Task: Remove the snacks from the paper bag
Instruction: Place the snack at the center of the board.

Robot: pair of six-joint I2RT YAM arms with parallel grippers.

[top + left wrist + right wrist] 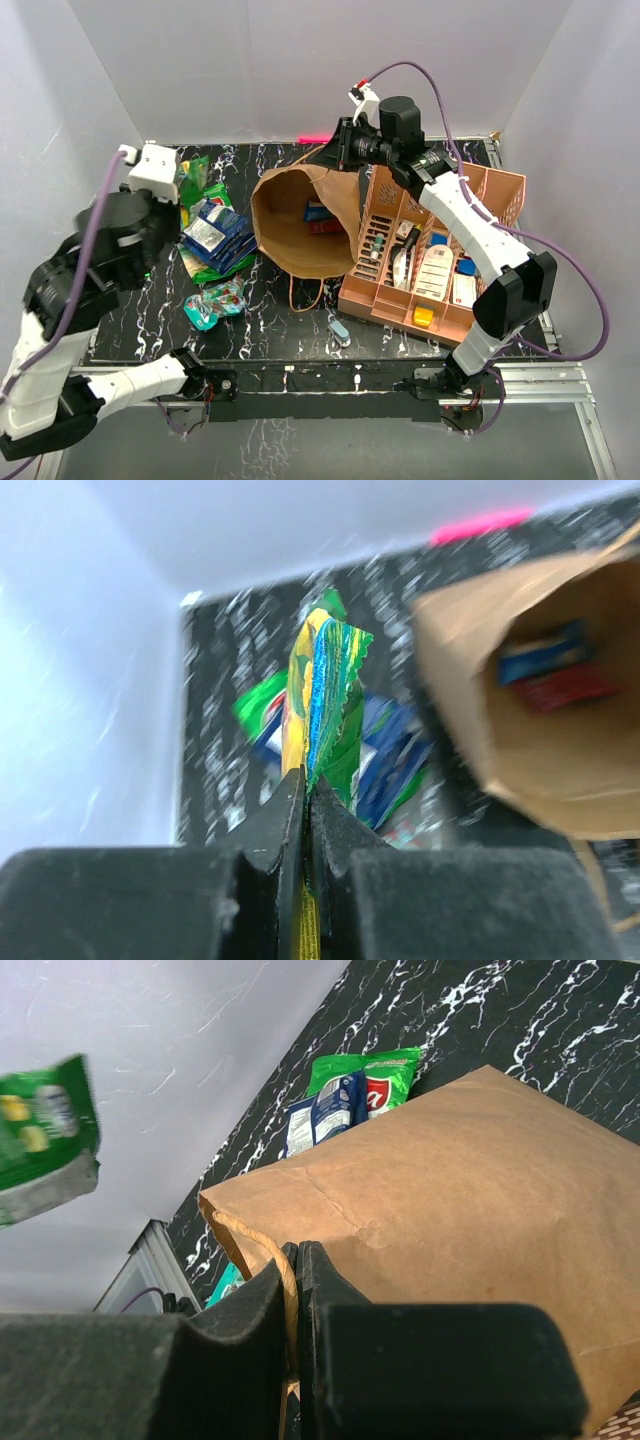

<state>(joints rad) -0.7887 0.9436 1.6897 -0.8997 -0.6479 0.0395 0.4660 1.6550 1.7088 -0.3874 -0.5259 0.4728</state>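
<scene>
The black marbled table (270, 335) carries everything. The bag (310, 262) lies on its side mid-table with its mouth gaping toward the left arm, and that pose seems to be the point: the opening faces the arm doing the picking. Just right of it, touching or nearly so, sits the orange tray (505, 182), which has no part in this job. The right gripper (297, 1250) reaches over from the far side, its jaws pinched tight on the bag's upper rim beside a twisted handle. This probably props the mouth open and stops the light paper from sliding as things are pulled out. The left gripper (305, 780) hangs above the table's left side, well apart from the bag. It is clamped on the edge of a green packet (325, 690), which dangles clear of the surface. The packet is blurred in the right wrist view, so it is likely mid-carry toward the pile (215, 235) of blue and green packets that lies left of the bag. That pile is a sensible drop zone, near enough to reach yet clear of the bag's mouth. A teal packet (215, 303) lies alone nearer the arms. Deep in the bag a blue packet (316, 211) and a red packet (323, 227) are visible, so the emptying looks well along but not finished. Whether more hides beneath them cannot be told. A small pale capsule (340, 331) rests near the front edge, in nobody's way.
</scene>
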